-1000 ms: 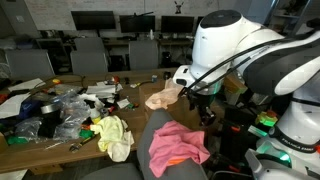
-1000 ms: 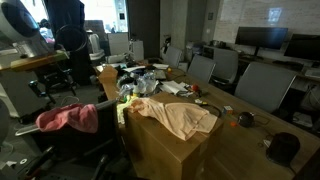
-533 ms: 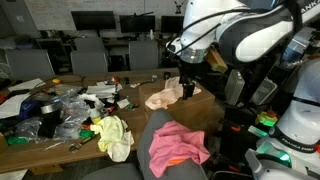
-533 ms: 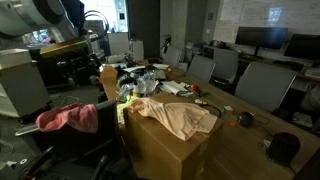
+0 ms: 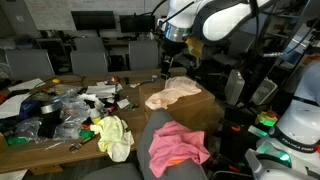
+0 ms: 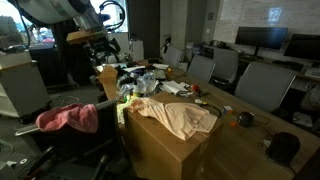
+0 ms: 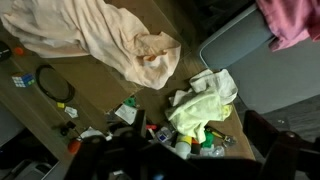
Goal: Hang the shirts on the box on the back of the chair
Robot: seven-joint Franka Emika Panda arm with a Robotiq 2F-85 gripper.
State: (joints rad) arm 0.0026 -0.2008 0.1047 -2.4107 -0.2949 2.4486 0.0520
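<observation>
A peach shirt (image 5: 172, 95) lies spread on the cardboard box (image 5: 200, 110); it also shows in the other exterior view (image 6: 176, 118) and the wrist view (image 7: 90, 35). A pink shirt (image 5: 178, 146) hangs over the grey chair back (image 5: 150, 130), also seen in an exterior view (image 6: 68, 118) and the wrist view (image 7: 295, 18). A yellow shirt (image 5: 113, 135) lies crumpled at the table edge, below in the wrist view (image 7: 205, 100). My gripper (image 5: 167, 68) hangs high above the box and table, open and empty; its dark fingers (image 7: 190, 165) are blurred.
The wooden table (image 5: 130, 85) holds a heap of plastic bags, bottles and small items (image 5: 60, 110). A black cable loop (image 7: 55, 85) lies on it. Office chairs (image 6: 262, 85) and monitors (image 5: 95, 20) stand around. Robot base and equipment (image 5: 290, 130) are beside the chair.
The arm has lifted up and away from the chair, swinging over the box towards the table. The pink shirt stays on the chair back. The peach shirt has not moved.
</observation>
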